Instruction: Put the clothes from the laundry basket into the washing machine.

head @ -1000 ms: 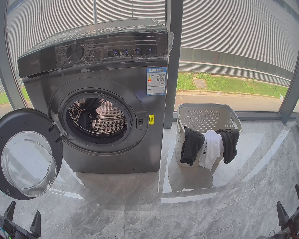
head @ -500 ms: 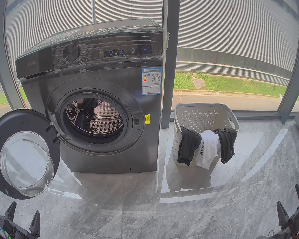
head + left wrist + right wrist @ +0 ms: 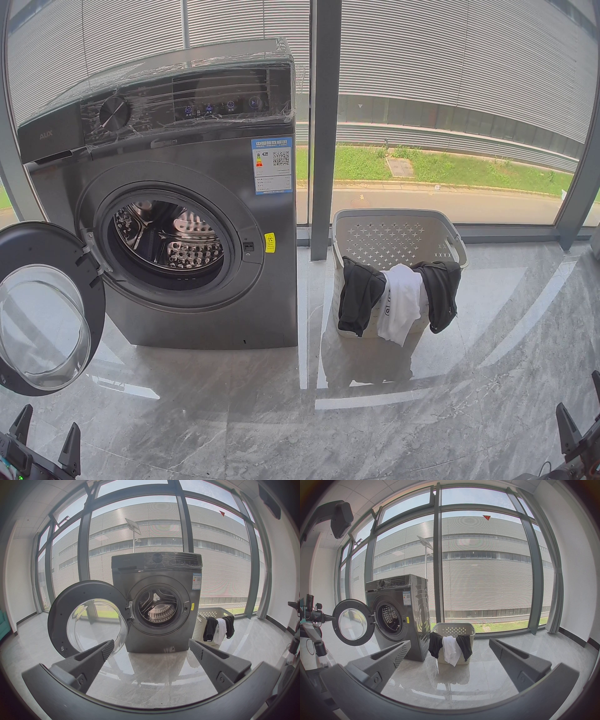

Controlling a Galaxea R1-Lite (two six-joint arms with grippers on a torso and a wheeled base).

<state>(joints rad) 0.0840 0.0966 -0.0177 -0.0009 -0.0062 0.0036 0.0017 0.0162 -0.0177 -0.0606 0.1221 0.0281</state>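
Note:
A grey washing machine [image 3: 187, 206] [image 3: 157, 605] [image 3: 397, 611] stands on the floor with its round door [image 3: 44, 309] swung open to the left and the steel drum [image 3: 165, 240] bare. To its right sits a white laundry basket [image 3: 400, 234] [image 3: 215, 612] [image 3: 453, 630]. Over its front rim hang a black garment [image 3: 357, 295], a white garment [image 3: 400, 303] and another black garment [image 3: 442, 292]. My left gripper [image 3: 47, 434] [image 3: 150, 645] is open, low at the near left, far from the machine. Open too, my right gripper [image 3: 581, 409] [image 3: 448, 647] sits low at the near right, well short of the basket.
Glossy grey marble floor [image 3: 300, 412] stretches between me and the machine. A floor-to-ceiling window with a dark mullion [image 3: 325, 125] runs behind machine and basket. The open door juts out over the floor at the left.
The whole head view has slid left, so the camera has turned or moved right. Machine, basket and clothes keep their places relative to each other; both grippers hold their spots.

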